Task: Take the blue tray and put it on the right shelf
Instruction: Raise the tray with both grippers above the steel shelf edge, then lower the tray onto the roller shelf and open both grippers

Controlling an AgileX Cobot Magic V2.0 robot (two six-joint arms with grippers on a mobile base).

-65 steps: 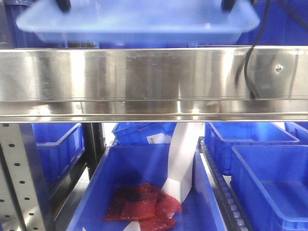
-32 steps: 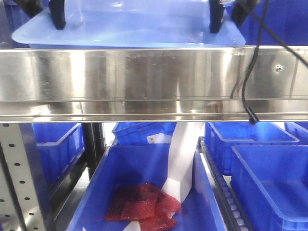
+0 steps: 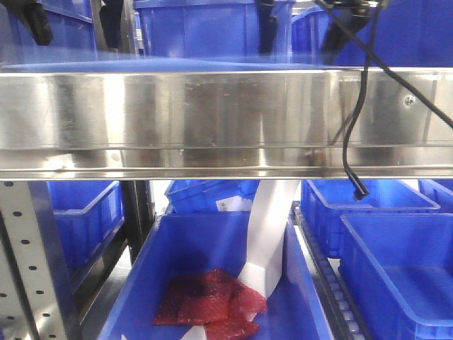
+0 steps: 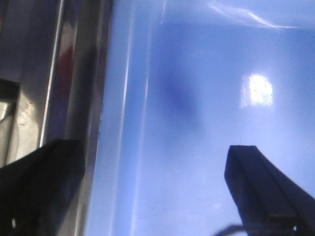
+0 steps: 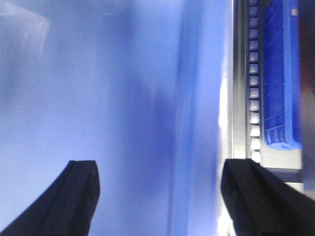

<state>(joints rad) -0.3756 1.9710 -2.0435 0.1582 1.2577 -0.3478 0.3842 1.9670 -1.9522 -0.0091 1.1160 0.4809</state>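
Only a thin periwinkle edge of the blue tray (image 3: 212,65) shows above the right shelf's shiny steel front rail (image 3: 226,120). The tray's floor fills the left wrist view (image 4: 206,98) and the right wrist view (image 5: 98,73). My left gripper (image 3: 72,25) (image 4: 155,147) is open and straddles the tray's left rim, one finger over the steel edge (image 4: 74,73). My right gripper (image 3: 301,32) (image 5: 160,164) is open and straddles the right rim. Neither gripper's fingers press on the tray.
Deep blue bins (image 3: 205,28) stand behind the tray. A black cable (image 3: 354,142) hangs across the rail. Below are more blue bins, one holding a red bag (image 3: 212,297) and a white strip (image 3: 265,234). A grey perforated upright (image 3: 28,262) stands at left. A roller track (image 5: 253,98) runs beside the tray.
The tray has dropped from above the rail to behind it, almost out of the front view. Both grippers' fingers have spread wider and no longer hold its rims.
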